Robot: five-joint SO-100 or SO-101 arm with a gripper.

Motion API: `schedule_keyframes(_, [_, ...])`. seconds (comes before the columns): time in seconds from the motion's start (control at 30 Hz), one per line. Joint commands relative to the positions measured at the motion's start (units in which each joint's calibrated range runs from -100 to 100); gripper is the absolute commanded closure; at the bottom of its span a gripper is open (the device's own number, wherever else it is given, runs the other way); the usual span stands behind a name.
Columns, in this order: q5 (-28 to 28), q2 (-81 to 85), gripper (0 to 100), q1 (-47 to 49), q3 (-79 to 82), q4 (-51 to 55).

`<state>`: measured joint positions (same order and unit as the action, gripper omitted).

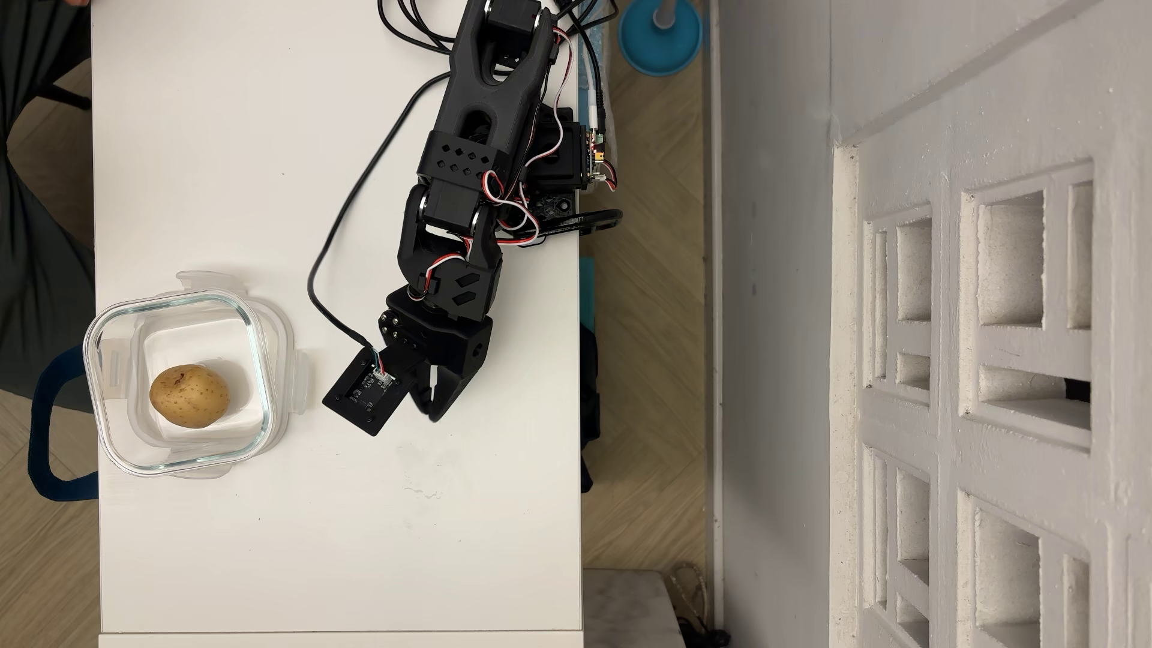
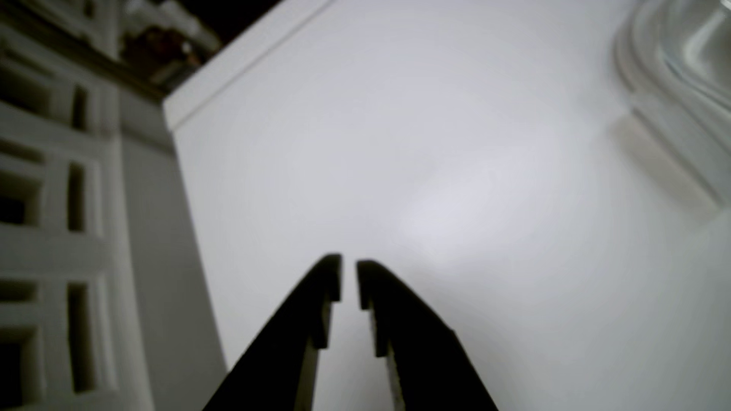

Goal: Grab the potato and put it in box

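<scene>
Potato [image 1: 189, 396] lies inside the glass box [image 1: 262, 349], near the middle of its floor in the overhead view; deposit judged complete; gripper [image 2: 349, 264] empty, jaws nearly closed, well clear of the box.

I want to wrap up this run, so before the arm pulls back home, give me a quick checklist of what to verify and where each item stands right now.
1. Potato inside the box: ok, it rests on the floor of the glass.
2. Gripper empty: ok, nothing sits between the nearly closed fingers in the wrist view.
3. Gripper clear of the box: ok, in the overhead view it is over bare table, to the right of the rim.
4. Box fully on the table: not ok, its left rim overhangs the table edge.
5. Black cable free of the arm's path back: cannot tell.
</scene>
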<state>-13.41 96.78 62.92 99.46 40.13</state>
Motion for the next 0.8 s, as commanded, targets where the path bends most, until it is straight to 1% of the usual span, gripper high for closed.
schedule_keyframes(0.0, [0.41,0.07,97,-1.64,0.02,5.38])
schedule_keyframes(0.03, [2.34,-0.02,97,-5.91,0.02,6.16])
schedule_keyframes(0.2, [2.97,-0.02,97,-8.50,0.02,6.16])
schedule_keyframes(0.77, [2.47,-0.02,97,-7.43,0.02,6.16])
